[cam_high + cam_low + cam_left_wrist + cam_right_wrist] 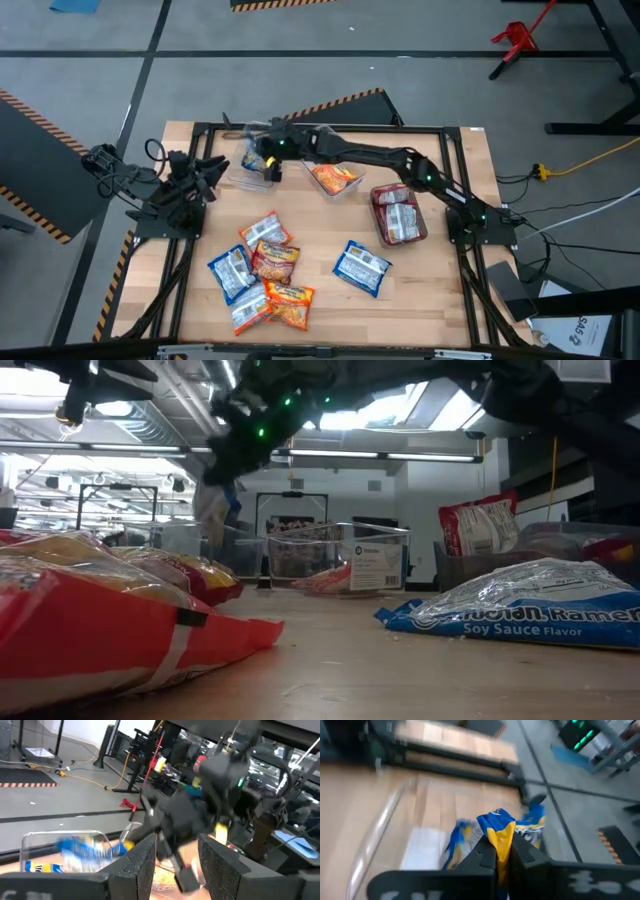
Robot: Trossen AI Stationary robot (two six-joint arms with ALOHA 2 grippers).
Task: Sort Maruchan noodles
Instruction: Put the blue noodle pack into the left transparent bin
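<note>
My right arm reaches across the far side of the table, and its gripper [268, 160] [503, 856] is over the clear bin [250, 170] at the far left, shut on a blue-and-yellow packet [501, 827]. Blue packets lie in that bin. A second clear bin [336, 180] holds orange packets, and a dark bin [400, 214] holds red-brown ones. Several loose packets lie flat on the near half of the table: blue ones [362, 268] [231, 271], orange and red ones [276, 258] [290, 300]. My left gripper [205, 178] [177, 865] waits at the left edge, open. My right gripper pinches the blue-and-yellow packet between its two fingers by one crumpled end [502, 840], coming in at a slant. The packet [213, 510] hangs below the fingers over the clear bin. Whether its lower end touches the bin's contents, I cannot tell.
The three bins stand in a row along the far half of the table. The loose packets cluster at the near left and near middle. In the low view an orange-red packet [110, 630] fills the near left and a blue one [520, 610] lies at the right. Bare wood shows at the near right.
</note>
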